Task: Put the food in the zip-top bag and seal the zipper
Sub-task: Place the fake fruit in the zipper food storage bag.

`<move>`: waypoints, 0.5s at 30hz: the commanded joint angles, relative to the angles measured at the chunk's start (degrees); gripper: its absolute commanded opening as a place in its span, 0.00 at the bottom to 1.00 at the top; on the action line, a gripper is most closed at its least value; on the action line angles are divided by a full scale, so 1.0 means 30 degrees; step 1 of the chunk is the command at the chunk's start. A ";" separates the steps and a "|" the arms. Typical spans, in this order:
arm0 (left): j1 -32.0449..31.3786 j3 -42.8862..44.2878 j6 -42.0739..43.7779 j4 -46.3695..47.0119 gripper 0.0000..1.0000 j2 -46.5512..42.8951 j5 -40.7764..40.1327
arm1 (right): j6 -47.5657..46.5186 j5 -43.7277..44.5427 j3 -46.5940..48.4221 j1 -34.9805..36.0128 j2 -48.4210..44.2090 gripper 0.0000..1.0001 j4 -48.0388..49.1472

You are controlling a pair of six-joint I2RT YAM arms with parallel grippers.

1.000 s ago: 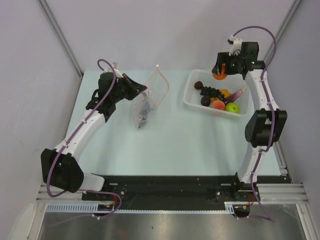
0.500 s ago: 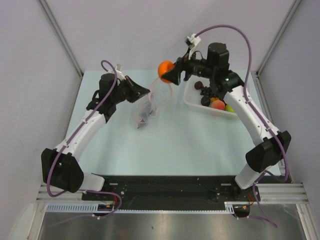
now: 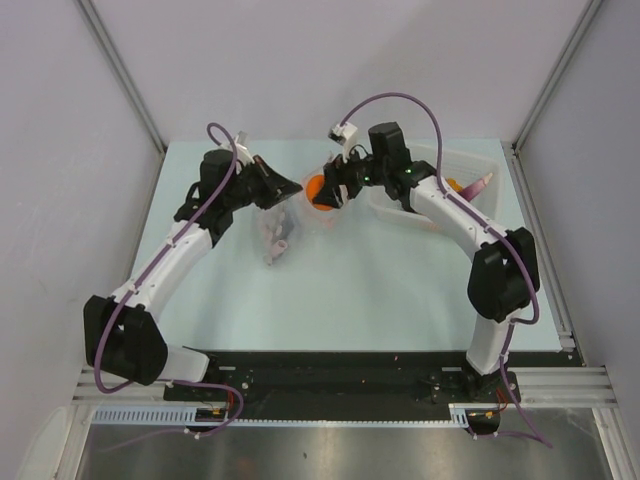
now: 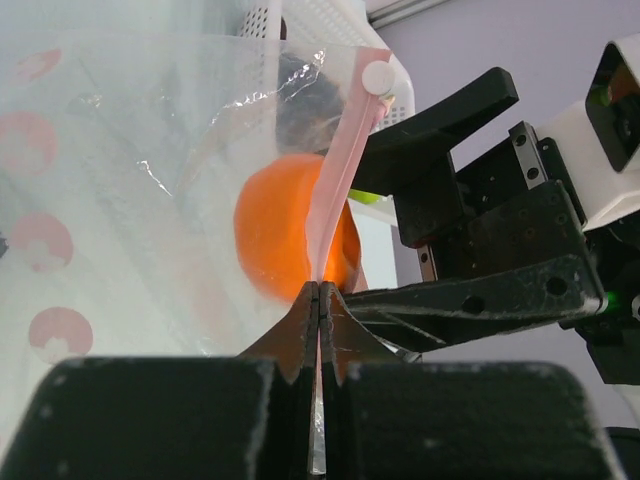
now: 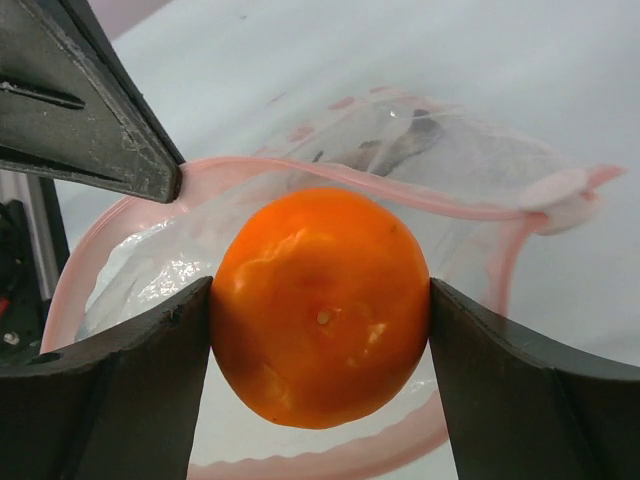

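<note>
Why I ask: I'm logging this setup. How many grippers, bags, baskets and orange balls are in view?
Grippers: 2, the left gripper and the right gripper
Zip-top bag: 1
White basket: 1
Orange ball: 1
Total: 5

The zip-top bag (image 5: 450, 150) is clear, glossy plastic film, crinkled and catching glints. Its zipper (image 4: 337, 190) is a smoother, matt pink-red plastic strip. The orange ball (image 5: 320, 290) looks smooth, with a soft waxy sheen. The left claw (image 4: 318, 300) and right claw (image 5: 320, 315) are matt black plastic, scuffed and speckled. The counter (image 3: 350, 290) is pale and matt.
</note>
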 commanded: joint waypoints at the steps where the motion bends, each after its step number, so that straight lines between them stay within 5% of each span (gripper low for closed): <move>1: -0.0055 -0.0341 0.0244 0.0626 0.00 0.0317 0.1055 | -0.3144 0.0508 0.0097 0.0808 0.0613 0.53 -0.0676; 5: -0.0055 -0.0546 0.0068 0.0919 0.00 0.0786 0.1526 | -0.3644 0.0362 0.0068 0.1102 0.1024 0.61 -0.0618; 9: -0.0055 -0.0459 0.0097 0.1008 0.00 0.0758 0.1673 | -0.4463 0.0566 0.0272 0.1394 0.0996 0.88 -0.1114; 15: -0.0055 -0.0195 0.0564 0.0686 0.00 0.0816 0.1410 | -0.5431 0.0977 0.0157 0.1220 -0.0144 1.00 -0.2755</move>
